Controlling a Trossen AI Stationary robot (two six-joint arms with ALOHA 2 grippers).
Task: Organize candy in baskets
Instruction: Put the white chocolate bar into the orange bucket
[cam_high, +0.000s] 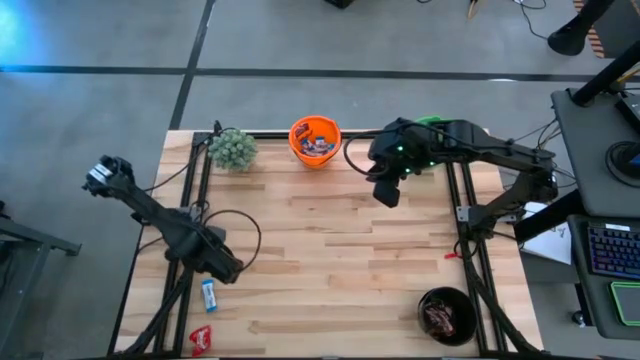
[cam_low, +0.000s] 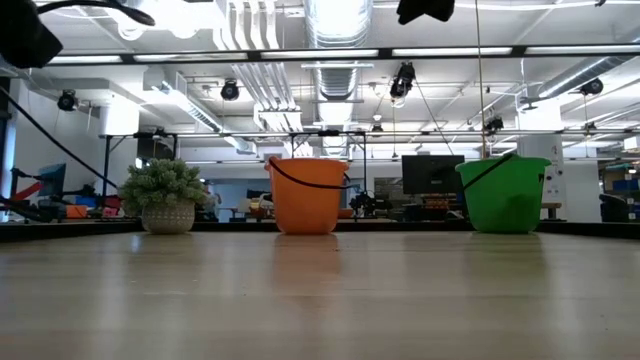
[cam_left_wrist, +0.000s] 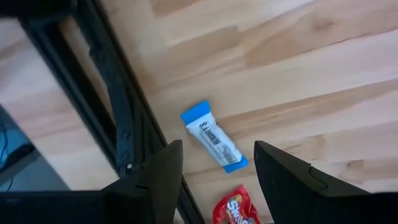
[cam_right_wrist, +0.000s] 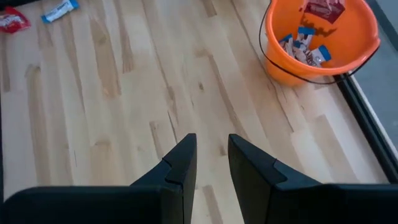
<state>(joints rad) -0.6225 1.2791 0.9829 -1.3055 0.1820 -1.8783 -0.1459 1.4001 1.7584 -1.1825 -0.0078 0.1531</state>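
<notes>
**Two candies left on the table, most candy already binned**

Most of the sorting is looking done. The orange basket (cam_high: 314, 140), sitting at twelve o'clock on the wooden table (cam_high: 340, 260), is holding a heap of blue-and-white bars plus at least one red wrapper. The black basket (cam_high: 446, 315), at about five o'clock, is holding dark brown candy. The green basket (cam_low: 503, 194) is standing at about one o'clock, mostly hidden under the right arm in the high view, and its contents cannot be told from any view. A fuzzy potted plant (cam_high: 233, 149) is sitting at eleven o'clock, just beside the orange basket.

Only two loose pieces are showing on the tabletop, both down at seven o'clock: a blue-and-white candy bar (cam_left_wrist: 213, 137) and, near it toward the table's corner, a red candy (cam_left_wrist: 236, 209).

The left gripper (cam_high: 222, 268) is hanging over the table near eight o'clock, just beside the blue-and-white bar; its wrist view is looking down at that bar between its fingers, which are standing well apart and holding nothing. My judgement: it is lining up to pick this bar.

The right gripper (cam_high: 388, 190) is hovering at about one o'clock, between the orange and green baskets, fingers parted by a narrow gap with nothing between them.

What is left, as far as can be seen, is those two candies.
</notes>
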